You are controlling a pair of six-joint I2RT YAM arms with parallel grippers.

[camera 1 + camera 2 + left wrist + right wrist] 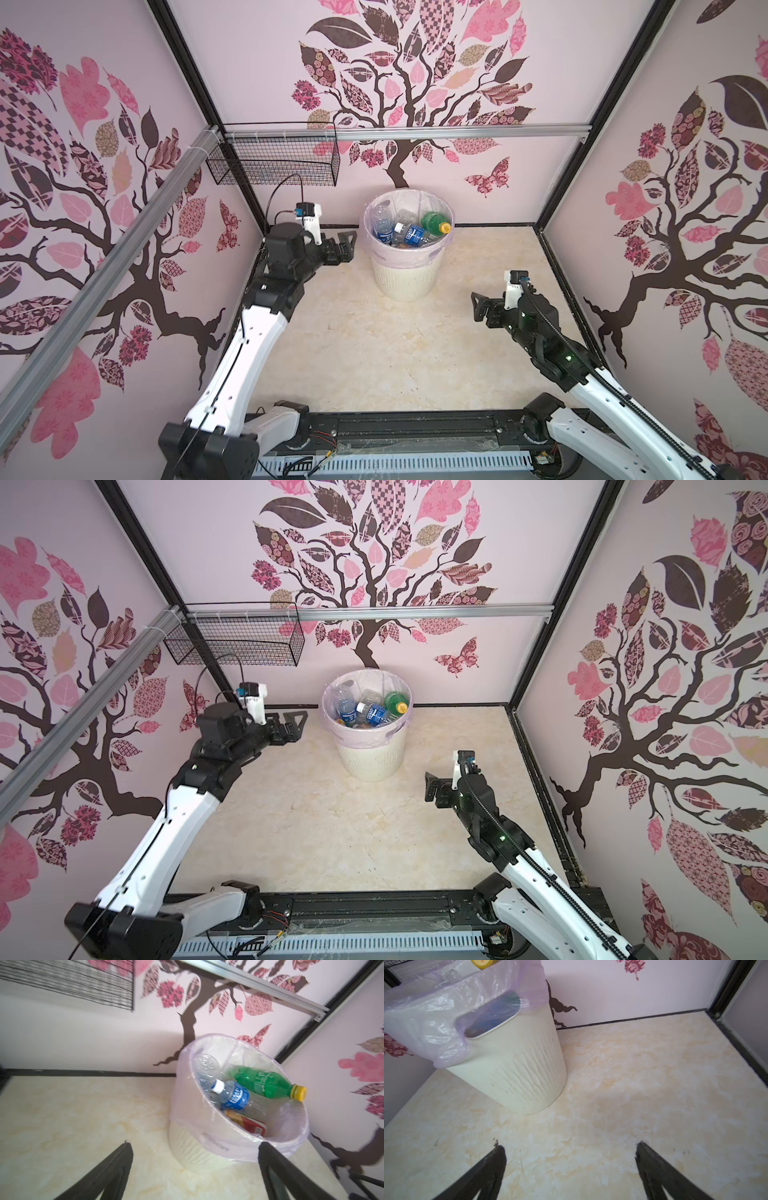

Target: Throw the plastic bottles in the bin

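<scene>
The bin [401, 282] [370, 762] stands at the back middle of the floor, cream and ribbed, lined with a pale pink bag. Several plastic bottles lie inside: a green bottle with a yellow cap [434, 220] [264, 1084], a clear blue-labelled bottle [411, 235] [234, 1097] and a red-labelled bottle [249, 1125]. My left gripper [343, 243] [195, 1145] hangs open and empty just left of the bin's rim, at about rim height. My right gripper [480, 307] [570, 1146] is open and empty, low to the bin's right front. No bottle shows on the floor.
A black wire mesh basket [274, 160] hangs on the back wall at the left, above my left arm. Patterned walls close in the beige marbled floor [395, 353] on three sides. An aluminium rail [457, 133] runs along the back wall.
</scene>
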